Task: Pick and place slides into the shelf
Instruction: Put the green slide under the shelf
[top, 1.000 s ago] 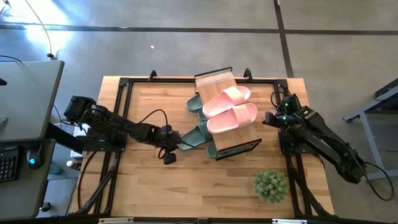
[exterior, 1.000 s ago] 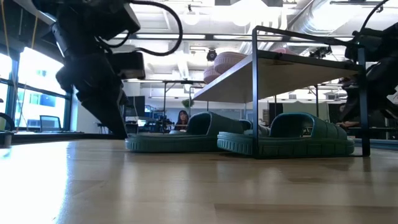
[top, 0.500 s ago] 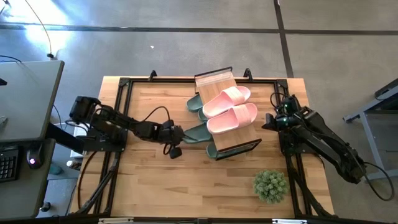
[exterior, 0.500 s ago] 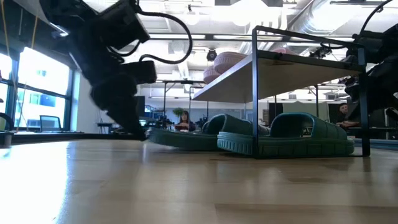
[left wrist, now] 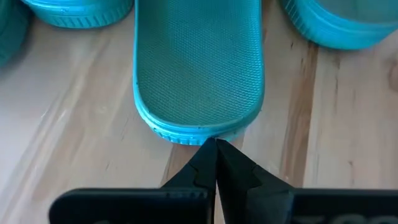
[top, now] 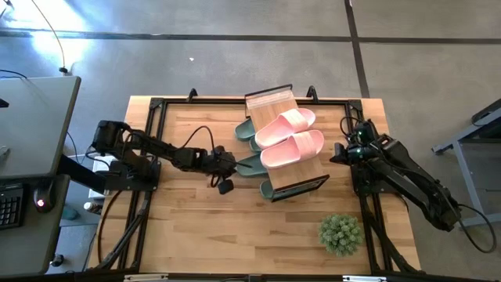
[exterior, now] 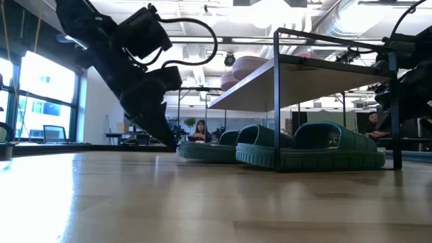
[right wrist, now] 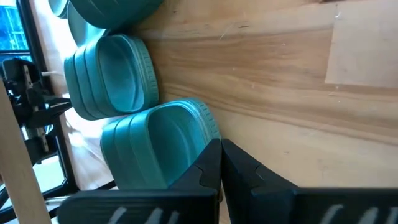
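Your wooden table carries everything here, and the shelf stands near its middle, a slatted wooden top on a thin black frame. On top of the shelf you have the pink pair of slides lying side by side, touching each other. Under the shelf sit the green slides: in the low view two of them show side by side beneath the top panel (their straps stand just under the board). One green slide pokes out from under the shelf on the left arm's side, heel end outward, lying flat on the table.

Your left arm reaches across the table toward the shelf, and the left gripper is at the heel of that slide. In the left wrist view its fingers are pressed together to a point, and the tips touch the heel rim of the slide; nothing is held between them.

Your right arm waits on the other side of the shelf, with the right gripper just beside the shelf's frame, its fingers likewise together and gripping nothing.

A small potted plant stands well apart from the shelf, near the table's front edge on the right arm's side.
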{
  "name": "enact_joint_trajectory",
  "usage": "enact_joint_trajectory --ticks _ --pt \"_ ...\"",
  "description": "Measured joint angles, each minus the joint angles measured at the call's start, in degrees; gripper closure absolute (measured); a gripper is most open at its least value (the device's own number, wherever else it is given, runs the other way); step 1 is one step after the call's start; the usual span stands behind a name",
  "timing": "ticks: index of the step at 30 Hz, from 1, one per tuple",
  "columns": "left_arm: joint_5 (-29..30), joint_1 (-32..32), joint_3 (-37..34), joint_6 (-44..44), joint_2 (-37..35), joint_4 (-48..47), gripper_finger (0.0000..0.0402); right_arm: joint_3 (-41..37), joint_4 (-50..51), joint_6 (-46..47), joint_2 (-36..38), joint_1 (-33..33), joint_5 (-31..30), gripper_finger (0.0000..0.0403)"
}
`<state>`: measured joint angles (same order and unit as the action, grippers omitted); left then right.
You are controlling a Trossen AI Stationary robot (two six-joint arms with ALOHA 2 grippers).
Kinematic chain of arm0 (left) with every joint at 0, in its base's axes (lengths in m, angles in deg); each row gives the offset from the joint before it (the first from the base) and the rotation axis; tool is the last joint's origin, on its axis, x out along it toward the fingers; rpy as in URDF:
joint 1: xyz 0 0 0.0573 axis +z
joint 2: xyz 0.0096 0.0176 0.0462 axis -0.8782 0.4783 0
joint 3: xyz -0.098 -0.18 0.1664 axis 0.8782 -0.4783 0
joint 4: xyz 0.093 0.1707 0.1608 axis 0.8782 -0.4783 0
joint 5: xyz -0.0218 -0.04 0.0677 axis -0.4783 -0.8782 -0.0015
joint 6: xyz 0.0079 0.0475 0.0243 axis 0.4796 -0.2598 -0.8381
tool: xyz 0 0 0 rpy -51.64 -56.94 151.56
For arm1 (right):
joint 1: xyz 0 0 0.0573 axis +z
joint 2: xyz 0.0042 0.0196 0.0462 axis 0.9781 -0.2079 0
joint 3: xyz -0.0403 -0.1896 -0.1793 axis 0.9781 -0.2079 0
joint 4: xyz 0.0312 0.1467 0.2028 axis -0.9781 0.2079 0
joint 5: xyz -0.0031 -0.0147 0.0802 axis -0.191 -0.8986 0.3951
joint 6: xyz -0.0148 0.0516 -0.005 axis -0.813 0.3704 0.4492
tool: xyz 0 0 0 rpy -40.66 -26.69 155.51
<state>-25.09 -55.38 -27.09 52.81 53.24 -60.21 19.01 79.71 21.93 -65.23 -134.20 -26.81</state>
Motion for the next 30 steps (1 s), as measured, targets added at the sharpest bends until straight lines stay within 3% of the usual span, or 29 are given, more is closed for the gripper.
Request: enact_joint_trajectory --ticks 10,20,30 --pt "-0.4 -0.04 0.82 -1.0 3.28 5.3 0.0401 0.0 -1.19 0.16 -0.02 -0.02 -0.9 0.0403" --pt "-2.38 -0.04 8.81 -5.04 10.81 5.17 0.0401 0.0 -6.19 3.53 -0.91 0.0 -1.08 0.0403" --pt "0.43 0.0 11.65 -6.6 12.65 4.76 0.0401 0.0 -15.35 3.85 -10.05 0.0 2.26 0.0403"
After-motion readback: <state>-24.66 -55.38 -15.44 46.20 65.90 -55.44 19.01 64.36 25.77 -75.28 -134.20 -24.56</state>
